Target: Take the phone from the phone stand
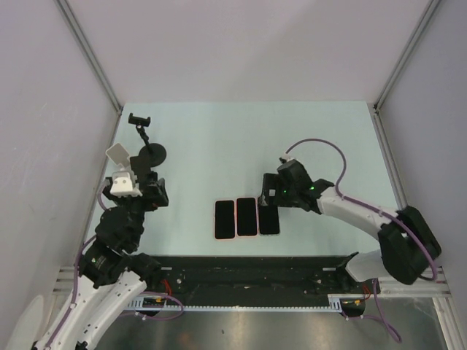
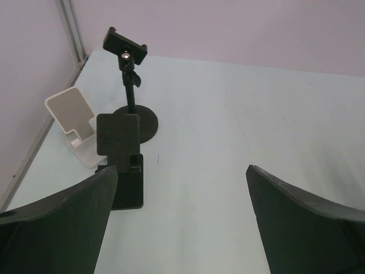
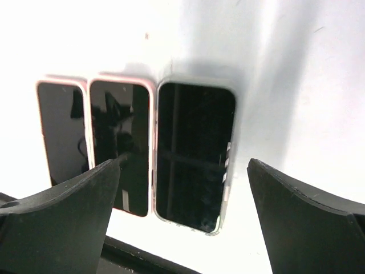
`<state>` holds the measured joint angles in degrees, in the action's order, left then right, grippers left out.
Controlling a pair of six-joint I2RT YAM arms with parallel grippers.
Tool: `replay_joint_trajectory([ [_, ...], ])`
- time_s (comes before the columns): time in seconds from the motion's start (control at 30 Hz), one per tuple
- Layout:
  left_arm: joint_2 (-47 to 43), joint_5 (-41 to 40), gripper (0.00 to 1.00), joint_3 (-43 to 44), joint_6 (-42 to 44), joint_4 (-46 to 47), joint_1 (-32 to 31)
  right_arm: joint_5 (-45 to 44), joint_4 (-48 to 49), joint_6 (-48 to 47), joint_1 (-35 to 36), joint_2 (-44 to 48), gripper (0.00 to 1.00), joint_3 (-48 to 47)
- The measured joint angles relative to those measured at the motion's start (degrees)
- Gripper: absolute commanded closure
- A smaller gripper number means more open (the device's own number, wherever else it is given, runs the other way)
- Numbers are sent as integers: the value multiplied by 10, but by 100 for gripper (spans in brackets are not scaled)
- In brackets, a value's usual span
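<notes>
Three phones lie flat, side by side, at the table's near middle: a left one (image 1: 224, 219), a pink-cased middle one (image 1: 246, 216) and a clear-cased right one (image 1: 269, 221). In the right wrist view they show as the left phone (image 3: 60, 128), the middle phone (image 3: 121, 145) and the right phone (image 3: 194, 154). My right gripper (image 1: 271, 195) (image 3: 182, 222) is open just above the right phone and holds nothing. My left gripper (image 1: 144, 182) (image 2: 182, 228) is open and empty, just short of the stands. A black folding stand (image 2: 120, 148), a white stand (image 2: 74, 123) and a black clamp stand (image 2: 128, 74) hold no phone.
The clamp stand's round base (image 1: 151, 154) and the white stand (image 1: 117, 154) sit at the far left by the side wall. A black rail (image 1: 248, 281) runs along the near edge, just below the phones. Grey walls enclose the table on three sides.
</notes>
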<state>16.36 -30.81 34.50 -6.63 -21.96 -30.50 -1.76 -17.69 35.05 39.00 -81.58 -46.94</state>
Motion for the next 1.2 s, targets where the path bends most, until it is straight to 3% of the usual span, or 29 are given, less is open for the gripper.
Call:
replay_joint_trajectory([
  [0.13,-35,-36,0,0,-10,0,2,-37,-19,-26,-45,108,0,0],
  [0.33,-122,-99,0,0,-27,7,3,-150,-50,-82,-111,350,0,0],
  [0.6,-162,-145,0,23,-34,17,4,-293,-49,-181,-124,613,0,-14],
  [0.87,-162,-156,0,53,-34,27,4,-381,-28,-267,-123,718,0,-7],
  [1.2,-162,-159,0,11,-35,30,7,-406,4,-297,-132,765,0,98],
])
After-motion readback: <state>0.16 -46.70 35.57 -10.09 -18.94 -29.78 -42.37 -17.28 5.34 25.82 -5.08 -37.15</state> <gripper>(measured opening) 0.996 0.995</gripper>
